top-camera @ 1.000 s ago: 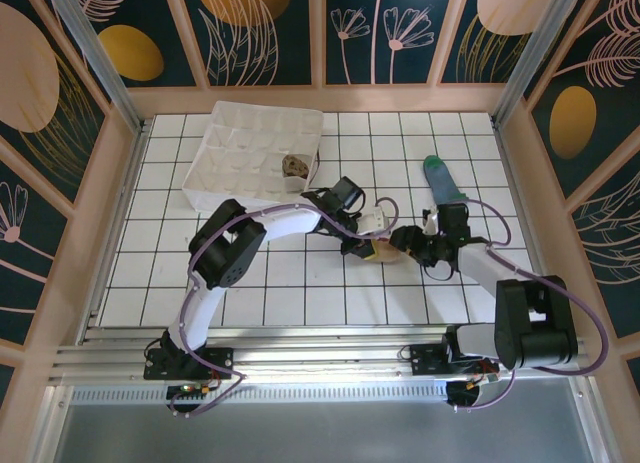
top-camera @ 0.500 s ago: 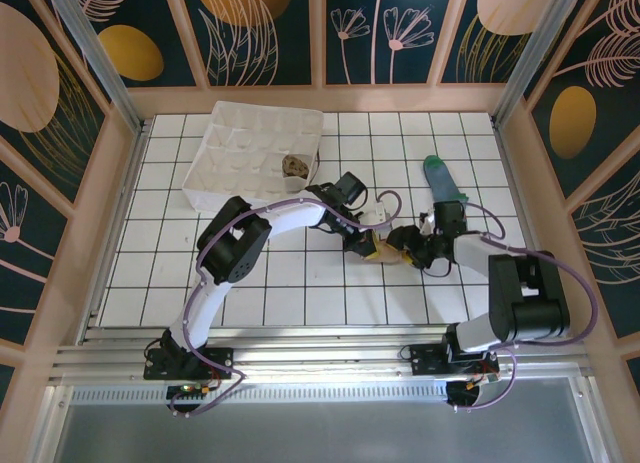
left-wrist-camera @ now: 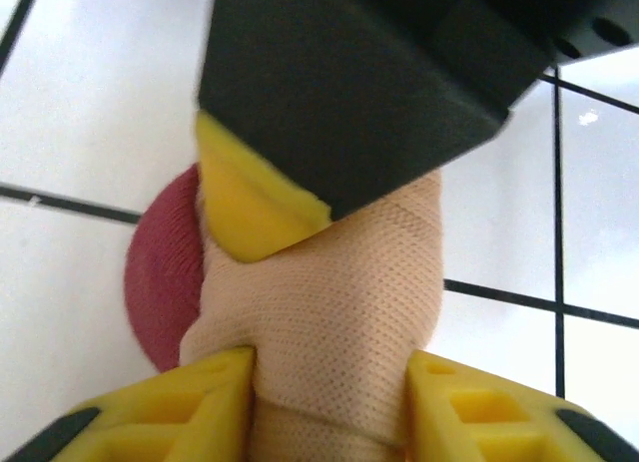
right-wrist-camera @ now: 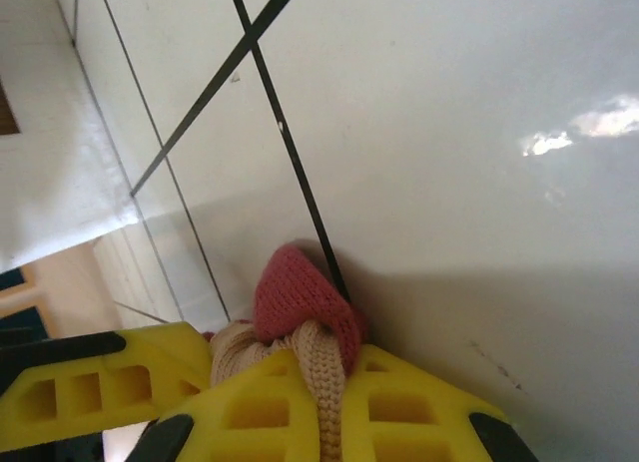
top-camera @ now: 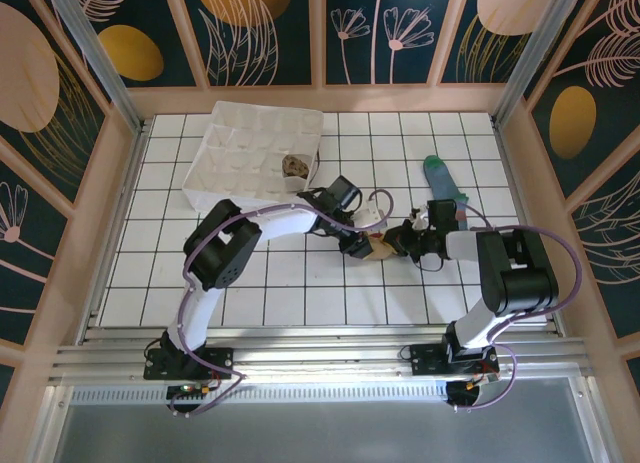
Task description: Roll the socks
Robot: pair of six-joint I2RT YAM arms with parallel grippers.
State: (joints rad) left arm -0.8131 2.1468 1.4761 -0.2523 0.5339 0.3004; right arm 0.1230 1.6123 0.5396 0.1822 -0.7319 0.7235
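Observation:
The beige sock with a red toe lies bunched on the white tiles at mid-table. My left gripper reaches it from the left. Its yellow fingers press both sides of the beige roll. From the right, my right gripper is shut on a fold of the same sock, right by the red toe. A blue-grey sock with a green toe lies flat at the back right. The tan-and-brown argyle sock sits rolled in the tray.
A white compartment tray stands at the back left on the tiled table. Peach frame rails and patterned walls close in the table on three sides. Both arms' bases sit on the rail at the near edge.
My right gripper has shut on the beige sock and shifted slightly left. The left gripper's fingers have spread wider, still against the sock.

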